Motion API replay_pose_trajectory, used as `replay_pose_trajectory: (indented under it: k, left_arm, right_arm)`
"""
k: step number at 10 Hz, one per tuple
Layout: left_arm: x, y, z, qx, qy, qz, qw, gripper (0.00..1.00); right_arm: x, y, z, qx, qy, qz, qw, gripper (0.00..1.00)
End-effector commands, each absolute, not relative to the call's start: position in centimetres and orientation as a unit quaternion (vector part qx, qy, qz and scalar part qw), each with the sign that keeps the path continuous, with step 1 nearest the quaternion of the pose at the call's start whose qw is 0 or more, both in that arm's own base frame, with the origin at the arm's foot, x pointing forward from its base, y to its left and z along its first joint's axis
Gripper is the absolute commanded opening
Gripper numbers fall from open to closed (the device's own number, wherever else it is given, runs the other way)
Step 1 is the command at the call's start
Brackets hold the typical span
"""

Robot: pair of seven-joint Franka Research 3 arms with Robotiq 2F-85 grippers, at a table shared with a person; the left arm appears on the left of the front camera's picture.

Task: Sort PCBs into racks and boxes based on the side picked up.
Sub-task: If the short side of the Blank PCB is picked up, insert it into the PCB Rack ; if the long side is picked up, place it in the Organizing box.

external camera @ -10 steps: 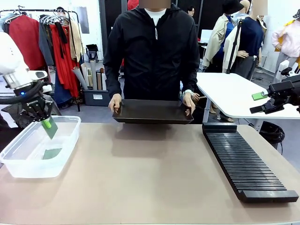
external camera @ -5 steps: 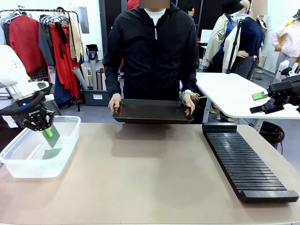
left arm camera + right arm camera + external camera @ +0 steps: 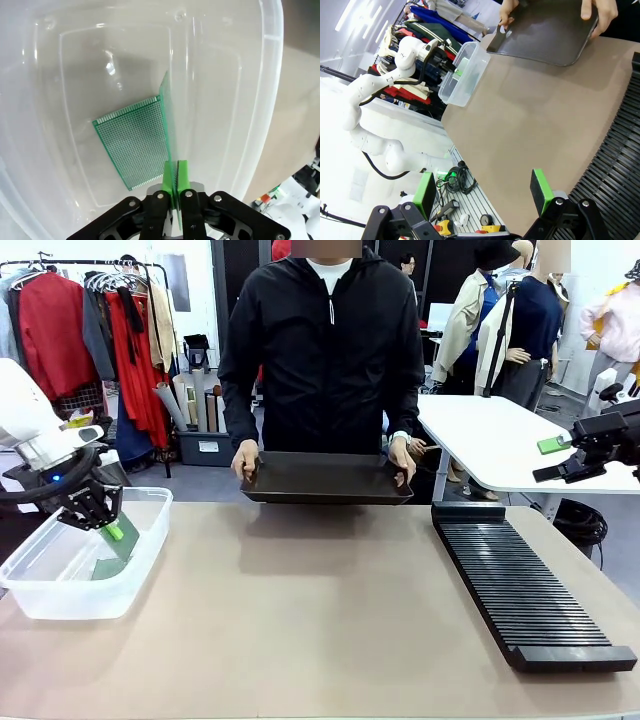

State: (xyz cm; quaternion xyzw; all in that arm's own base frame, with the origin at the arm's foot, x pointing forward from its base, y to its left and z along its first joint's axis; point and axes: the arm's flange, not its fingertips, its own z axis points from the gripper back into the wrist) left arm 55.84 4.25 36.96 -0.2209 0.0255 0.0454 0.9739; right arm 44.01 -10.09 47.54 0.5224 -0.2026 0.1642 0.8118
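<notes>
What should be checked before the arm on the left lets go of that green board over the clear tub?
1. Board gripped: ok. The left end effector is shut on the held PCB, which stands on edge between the pads.
2. Board inside the box: ok. It hangs within the walls.
3. Landing spot: not ok. A second PCB lies flat directly below; the dropped one may land on it.
4. Board touching the bottom: cannot tell.
5. Right end effector: ok. Open, off near the rack, out of the way.
6. Person's hands: ok. Both hold the black tray, away from the box.
</notes>
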Motion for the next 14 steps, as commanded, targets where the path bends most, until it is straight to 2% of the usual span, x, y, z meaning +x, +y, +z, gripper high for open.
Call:
replay_pose_trajectory:
  k: [1,4,6,7,10,14]
  left_arm:
    - [54.9,5.0,35.7,-0.253,0.014,0.038,0.967,0.29]
    - [54.5,5.5,34.4,-0.266,0.018,0.044,0.963,0.68]
    - [54.3,5.1,36.5,-0.249,0.010,0.044,0.967,0.96]
    - [54.4,5.0,38.0,-0.237,0.005,0.048,0.970,1.00]
    - [54.4,4.6,42.9,-0.208,-0.012,0.055,0.977,1.00]
    - [54.6,4.9,42.0,-0.225,-0.018,0.047,0.973,1.00]
  right_arm:
    - [44.0,-9.9,47.8,0.522,-0.203,0.167,0.811,1.00]
    - [44.0,-9.9,47.8,0.522,-0.203,0.167,0.811,1.00]
    - [44.0,-9.9,47.8,0.522,-0.203,0.167,0.811,1.00]
    - [44.0,-9.9,47.8,0.522,-0.203,0.167,0.811,1.00]
    - [44.0,-9.9,47.8,0.522,-0.203,0.167,0.811,1.00]
    - [44.0,-9.9,47.8,0.522,-0.203,0.167,0.811,1.00]
